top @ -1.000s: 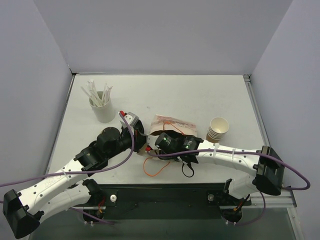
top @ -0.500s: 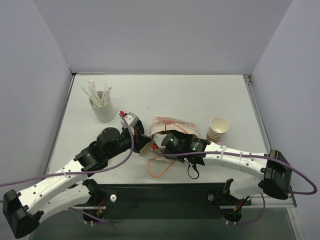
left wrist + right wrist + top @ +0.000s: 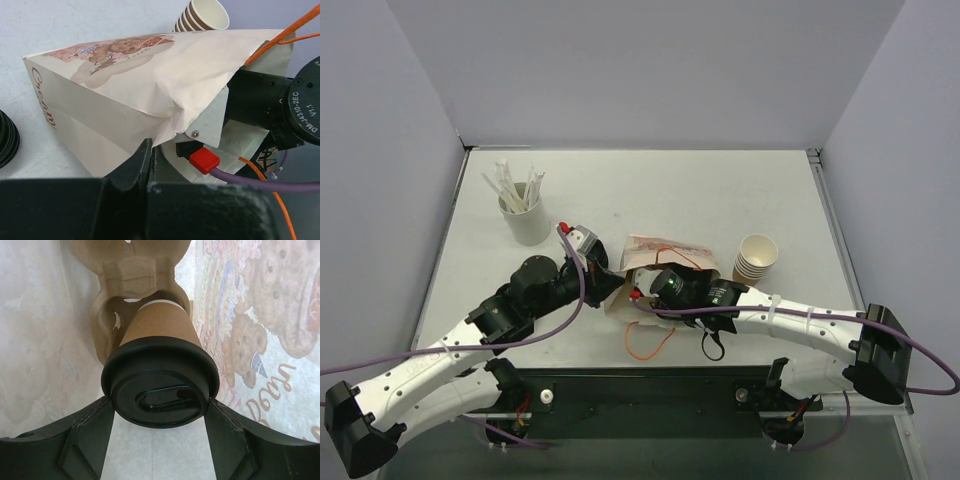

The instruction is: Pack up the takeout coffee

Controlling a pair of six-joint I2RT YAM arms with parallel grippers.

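The takeout coffee (image 3: 160, 327), a brown paper cup under a black lid (image 3: 160, 390), is held over a moulded cardboard carrier (image 3: 132, 275) inside a white paper bag (image 3: 260, 340) printed with teddy bears. My right gripper (image 3: 160, 405) reaches into the bag, and its fingers (image 3: 95, 425) press both sides of the lid. In the top view its fingertips and the cup are hidden by the bag (image 3: 660, 245). My left gripper (image 3: 149, 145) is shut on the edge of the bag's mouth (image 3: 125, 85) and holds it up.
A stack of lidless paper cups (image 3: 756, 257) stands right of the bag. A white cup of stirrers (image 3: 525, 215) is at the back left. Black lids (image 3: 7, 137) lie left of the bag. The bag's orange handle (image 3: 645, 340) trails toward the near edge.
My right arm has shifted to the right and a little nearer, and the bag's mouth and orange handle have slid that way too. The left arm has barely moved.
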